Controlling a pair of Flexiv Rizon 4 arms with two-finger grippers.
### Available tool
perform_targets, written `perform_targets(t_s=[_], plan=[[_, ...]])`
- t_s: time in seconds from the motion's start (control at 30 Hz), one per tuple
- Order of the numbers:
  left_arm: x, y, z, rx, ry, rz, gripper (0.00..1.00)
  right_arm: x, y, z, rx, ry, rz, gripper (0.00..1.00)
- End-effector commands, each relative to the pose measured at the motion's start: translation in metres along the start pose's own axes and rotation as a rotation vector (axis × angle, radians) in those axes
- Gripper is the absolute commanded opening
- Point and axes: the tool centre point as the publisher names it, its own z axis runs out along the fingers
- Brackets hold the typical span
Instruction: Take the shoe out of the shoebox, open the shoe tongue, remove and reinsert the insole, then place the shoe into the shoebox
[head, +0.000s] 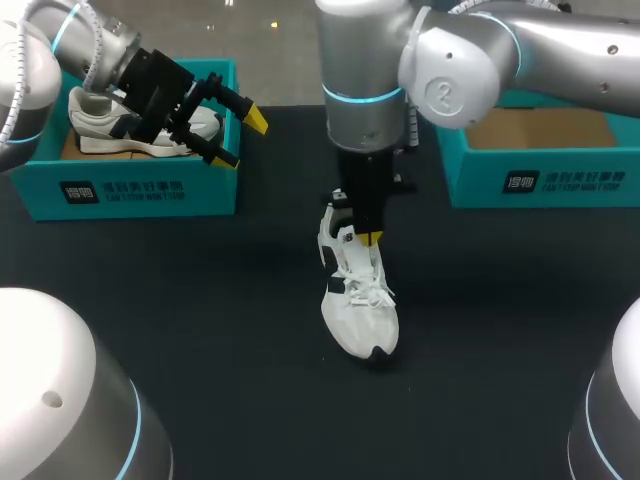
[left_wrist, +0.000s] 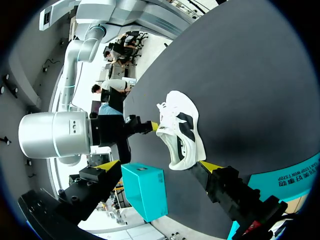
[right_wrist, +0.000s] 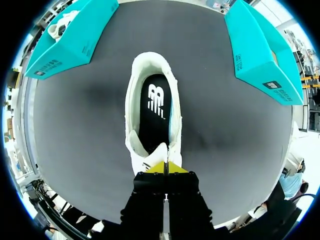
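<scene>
White shoe (head: 361, 305) upright (black insole (right_wrist: 155, 107) inside)

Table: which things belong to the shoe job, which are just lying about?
In the job: white shoe, its black insole, right end effector shut on the shoe, empty shoebox at right (probably its own).
Lying about: left shoebox holding another shoe; left end effector, open, near it.

Two white shoes (head: 362, 310) (head: 108, 128), two teal shoeboxes (head: 140, 190) (head: 560, 182), two pincers (head: 243, 138) (head: 370, 238).
</scene>
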Motion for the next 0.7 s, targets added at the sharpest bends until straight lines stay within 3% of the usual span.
perform_targets(t_s=[0.03, 0.27, 0.53, 0.7], plan=[[0.0, 0.0, 0.0, 0.001, 0.003, 0.001, 1.0, 0.003, 0.011, 0.013, 0.018, 0.016, 0.0, 0.0], [0.0, 0.0, 0.0, 0.001, 0.003, 0.001, 1.0, 0.001, 0.017, 0.024, 0.037, 0.027, 0.013, 0.0], [0.0, 0.0, 0.0, 0.001, 0.003, 0.001, 1.0, 0.005, 0.007, 0.006, -0.006, 0.013, 0.006, 0.0], [0.0, 0.0, 0.0, 0.001, 0.003, 0.001, 1.0, 0.016, 0.012, 0.013, -0.062, 0.048, -0.016, 0.0]])
